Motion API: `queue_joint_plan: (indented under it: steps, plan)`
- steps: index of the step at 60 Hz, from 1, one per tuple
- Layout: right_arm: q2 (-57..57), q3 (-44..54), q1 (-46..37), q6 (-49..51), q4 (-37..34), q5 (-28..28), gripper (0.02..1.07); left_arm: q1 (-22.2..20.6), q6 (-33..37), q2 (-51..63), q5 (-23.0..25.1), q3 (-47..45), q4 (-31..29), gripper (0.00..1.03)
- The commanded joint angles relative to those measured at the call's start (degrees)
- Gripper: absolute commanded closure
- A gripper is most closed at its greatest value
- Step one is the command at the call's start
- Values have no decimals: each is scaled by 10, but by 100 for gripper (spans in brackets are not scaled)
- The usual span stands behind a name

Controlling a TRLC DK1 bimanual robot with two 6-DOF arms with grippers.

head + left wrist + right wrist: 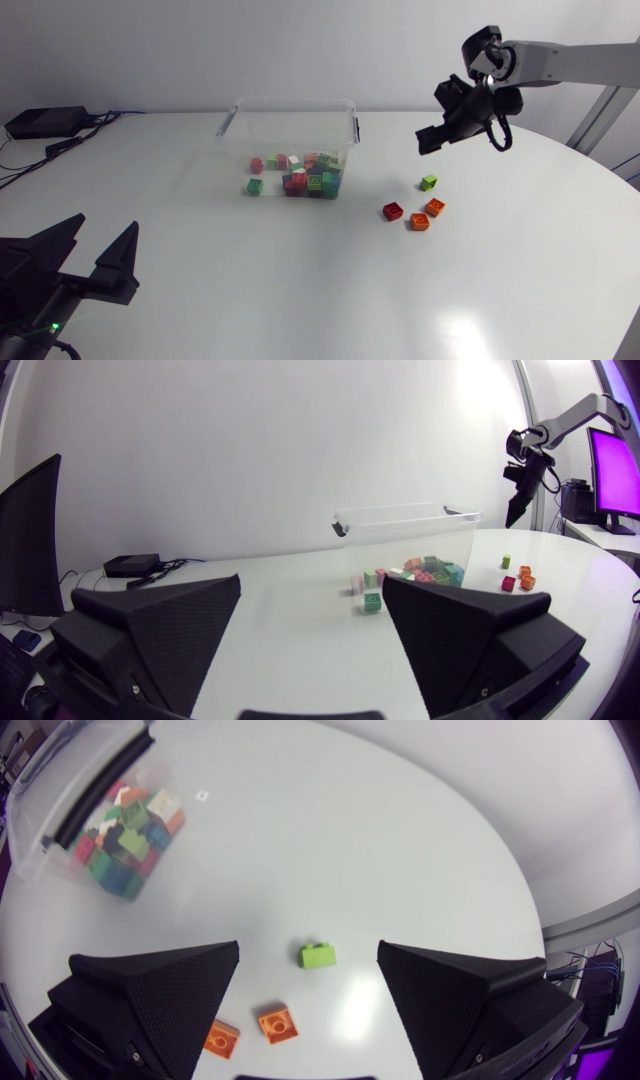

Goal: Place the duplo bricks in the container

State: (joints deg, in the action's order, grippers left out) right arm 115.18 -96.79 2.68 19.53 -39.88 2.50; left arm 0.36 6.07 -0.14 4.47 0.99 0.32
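**A:** How do the jaws stand?

**B:** Both pairs are wide apart and empty. The right gripper [432,136] hangs in the air above the table [300,290], fingers spread with nothing between them. The left gripper [105,228] is held up in the air at the table's near left edge, just as wide and well apart from everything.

**A:** Why would the right one be up there?

**B:** My guess is that it is set up for a pick. Four bricks lie loose to the right of the container [290,105]: a lime-green brick [428,182], a red brick [393,211] and two orange bricks [426,214] close together. They are on the right arm's side, so the job falls to it, and the left arm keeps clear.

**A:** Where is the green one relative to the jaws?

**B:** In the right wrist view it lies on the table beneath the gripper, about centred in the gap between the two fingers and well below their tips. The orange pair sits closer in under the gripper, towards one finger. I cannot find the red one in that view.

**A:** And the container?

**B:** It is clear and open-topped, and it holds a heap of mixed bricks [300,178]. It stands ahead of the gripper and off to one side. I judge the task mostly done, with four bricks left. A straight descent onto the green one looks like the natural next move.
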Motion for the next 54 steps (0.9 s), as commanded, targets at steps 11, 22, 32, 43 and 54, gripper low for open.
queue_joint_plan:
  steps: [11, 22, 32, 43, 54]
  plan:
    - [69, -38, -10, 34, -55, -14, 7, 5, 5, -5, 5, -11, 7, 5]
    - [106, -74, -15, 51, -67, -14, 7, 5, 5, -5, 5, -11, 7, 5]
    - [149, -118, -27, 53, -72, -14, 7, 5, 5, -5, 5, -11, 7, 5]
    - [183, -141, -33, 57, -77, -13, 8, 5, 5, -5, 5, -11, 7, 5]
    - [193, -140, -28, 57, -76, -13, 17, 5, 5, -5, 5, -11, 7, 5]
